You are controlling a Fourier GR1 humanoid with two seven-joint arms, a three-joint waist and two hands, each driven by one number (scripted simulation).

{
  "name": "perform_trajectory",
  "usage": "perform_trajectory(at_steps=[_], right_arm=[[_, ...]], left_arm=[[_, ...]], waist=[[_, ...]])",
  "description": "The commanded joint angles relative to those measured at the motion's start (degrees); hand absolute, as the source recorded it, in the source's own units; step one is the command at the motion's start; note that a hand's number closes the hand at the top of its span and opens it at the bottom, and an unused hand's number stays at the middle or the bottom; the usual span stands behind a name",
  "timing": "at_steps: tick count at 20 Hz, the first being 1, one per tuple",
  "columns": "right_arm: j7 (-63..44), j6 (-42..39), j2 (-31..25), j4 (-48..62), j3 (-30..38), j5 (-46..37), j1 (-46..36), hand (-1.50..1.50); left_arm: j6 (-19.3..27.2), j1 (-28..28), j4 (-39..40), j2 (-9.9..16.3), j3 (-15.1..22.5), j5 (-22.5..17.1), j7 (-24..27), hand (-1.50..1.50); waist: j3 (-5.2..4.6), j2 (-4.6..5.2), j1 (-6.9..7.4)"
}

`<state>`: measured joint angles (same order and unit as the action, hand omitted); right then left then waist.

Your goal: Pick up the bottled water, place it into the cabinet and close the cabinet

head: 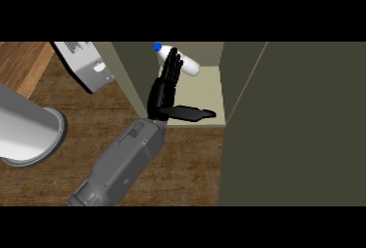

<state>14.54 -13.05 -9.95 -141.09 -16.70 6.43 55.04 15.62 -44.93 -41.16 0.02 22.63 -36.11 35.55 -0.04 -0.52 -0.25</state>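
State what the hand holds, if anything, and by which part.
Nothing is held. The hand is open, fingers straight, beside the bottled water lying inside the cabinet.

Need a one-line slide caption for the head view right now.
Open left hand at the cabinet opening, bottled water lying inside, door open.
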Motion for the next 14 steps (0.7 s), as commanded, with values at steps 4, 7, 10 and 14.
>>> perform_trajectory(at_steps=[4,7,10,14], right_arm=[[-5.9,2.9,0.5,-9.2,-5.0,-3.6,2.6,-1.50],[-3.8,1.7,-1.2,-6.7,0.1,-1.5,0.3,-1.50],[-3.1,-0.2,-3.2,-7.2,-2.4,-4.5,1.7,-1.50],[-0.7,-4.4,-7.5,-6.9,-3.6,-7.5,2.1,1.50]], left_arm=[[-0.8,11.4,-15.5,0.0,5.5,1.2,0.4,-1.50],[-0.3,17.2,-24.7,1.6,8.8,2.6,-3.2,-1.50],[-1.3,24.3,-31.1,4.1,10.8,2.8,-3.4,-1.50],[-2.7,27.5,-37.9,8.6,10.1,1.2,-7.9,1.50]], waist=[[-0.04,0.16,0.32],[0.02,0.11,0.66],[0.01,0.01,0.72],[0.01,-0.02,0.75]])
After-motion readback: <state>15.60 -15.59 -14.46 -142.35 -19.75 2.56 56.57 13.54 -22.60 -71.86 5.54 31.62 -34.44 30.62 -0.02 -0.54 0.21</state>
